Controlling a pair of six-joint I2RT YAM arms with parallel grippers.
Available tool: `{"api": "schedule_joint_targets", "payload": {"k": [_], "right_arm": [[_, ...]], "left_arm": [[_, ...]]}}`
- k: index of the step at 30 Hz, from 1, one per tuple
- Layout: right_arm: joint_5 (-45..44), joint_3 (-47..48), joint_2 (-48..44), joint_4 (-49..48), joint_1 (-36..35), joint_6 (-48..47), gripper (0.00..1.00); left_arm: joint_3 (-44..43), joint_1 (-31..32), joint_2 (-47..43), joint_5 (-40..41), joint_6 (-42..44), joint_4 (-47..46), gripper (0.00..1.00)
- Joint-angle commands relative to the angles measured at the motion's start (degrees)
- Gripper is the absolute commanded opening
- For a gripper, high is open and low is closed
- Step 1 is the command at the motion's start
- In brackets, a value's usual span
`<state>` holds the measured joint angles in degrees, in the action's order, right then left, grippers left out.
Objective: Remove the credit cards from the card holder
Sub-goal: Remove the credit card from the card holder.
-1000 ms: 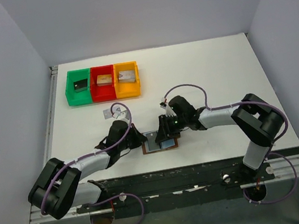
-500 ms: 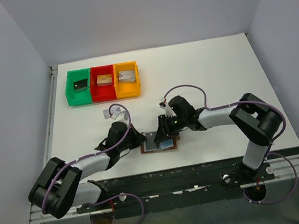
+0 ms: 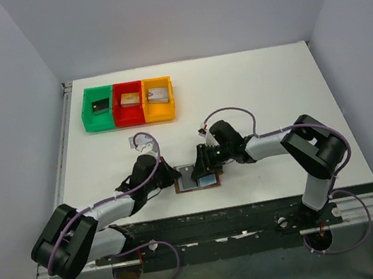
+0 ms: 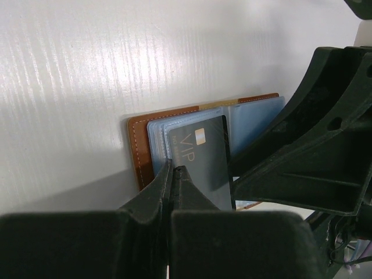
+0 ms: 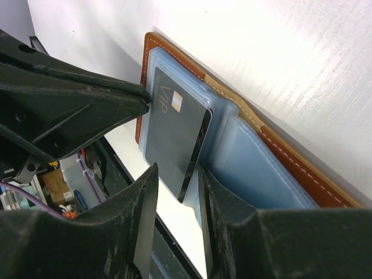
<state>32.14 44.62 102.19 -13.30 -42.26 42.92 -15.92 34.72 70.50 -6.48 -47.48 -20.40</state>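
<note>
the card holder is warm brown leather with a line of pale stitching along its edge; its lining and plastic sleeves are light blue. the card showing in it is dark grey-black, with pale "vip" lettering and a small gold chip. the table is white with a faint ribbed grain. the left fingers and the right fingers are matt black. the green tray carries a black block, the red tray a tan block, and the orange tray a grey block. the cables are purple.
</note>
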Motion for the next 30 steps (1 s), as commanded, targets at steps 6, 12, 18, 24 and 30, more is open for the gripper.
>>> {"api": "schedule_joint_targets", "payload": {"k": [6,12,18,24,30], "right_arm": [[2.48,-0.85,1.52,-6.11,0.69,2.17,0.42],[4.94,-1.91,2.22,-11.04,1.04,4.01,0.42],[7.14,-1.82,4.06,-14.91,1.3,5.95,0.42],[6.01,-1.12,4.6,-12.1,1.39,5.34,0.4],[5.3,-0.85,4.95,-10.7,1.66,4.99,0.4]], "left_arm": [[1.51,0.0,0.16,1.12,-0.24,1.51,0.0],[1.95,0.17,1.39,0.68,-0.5,0.1,0.0],[2.3,0.17,1.83,0.24,-0.59,-1.04,0.0],[2.74,0.09,-1.06,1.12,-0.94,-0.43,0.0],[1.16,0.17,-7.3,2.35,-0.16,4.14,0.17]]}}
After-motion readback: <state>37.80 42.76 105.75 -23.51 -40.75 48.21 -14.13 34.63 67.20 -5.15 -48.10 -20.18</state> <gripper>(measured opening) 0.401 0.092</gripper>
